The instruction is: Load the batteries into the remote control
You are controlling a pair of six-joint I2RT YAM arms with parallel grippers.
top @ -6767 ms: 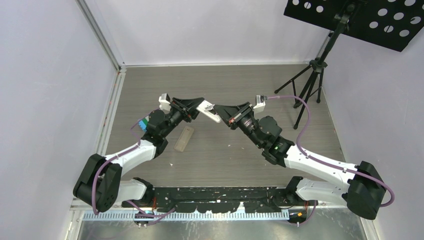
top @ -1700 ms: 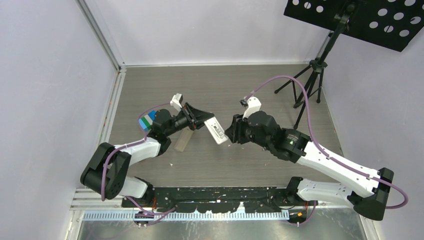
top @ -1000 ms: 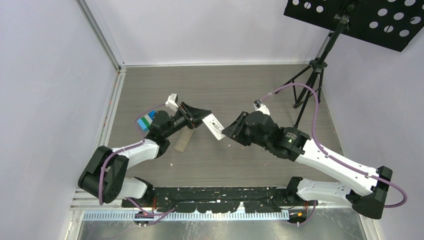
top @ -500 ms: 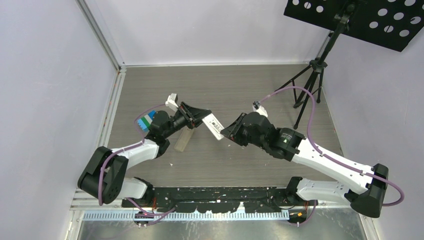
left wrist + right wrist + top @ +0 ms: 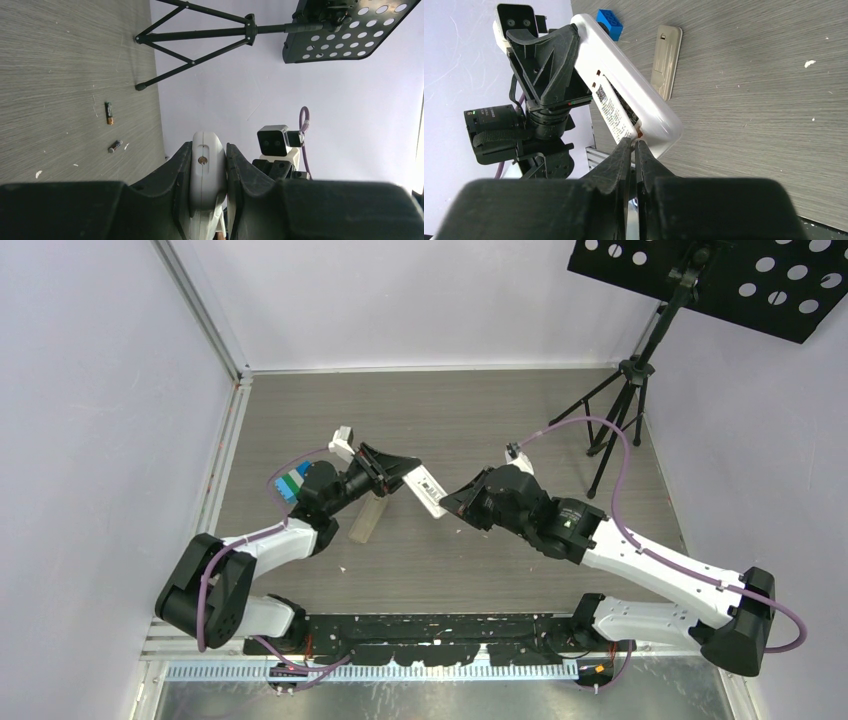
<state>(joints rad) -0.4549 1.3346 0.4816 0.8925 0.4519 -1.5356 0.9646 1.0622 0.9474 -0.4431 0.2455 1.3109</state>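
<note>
My left gripper point(image 5: 400, 472) is shut on the remote control point(image 5: 425, 490) and holds the small white bar tilted above the floor. In the left wrist view its rounded end point(image 5: 207, 165) sits clamped between both pads. The right wrist view shows the remote's back point(image 5: 624, 95) with a label and the dark recess. My right gripper point(image 5: 445, 502) has its jaws nearly together, tips point(image 5: 634, 142) touching the low end of that recess beside a small orange spot. Two batteries point(image 5: 108, 112) point(image 5: 115, 146) lie on the floor in the left wrist view; the top view hides them.
A translucent grey-tan flat bar point(image 5: 368, 517) point(image 5: 666, 60) lies on the floor below the left gripper. A blue block point(image 5: 609, 22) sits beyond it. A black tripod stand point(image 5: 620, 410) with a perforated tray occupies the back right corner. Walls enclose the floor.
My right gripper's jaws have opened to a thin gap and its tips have edged left onto the remote's end. The left gripper and remote have moved down and sideways.
</note>
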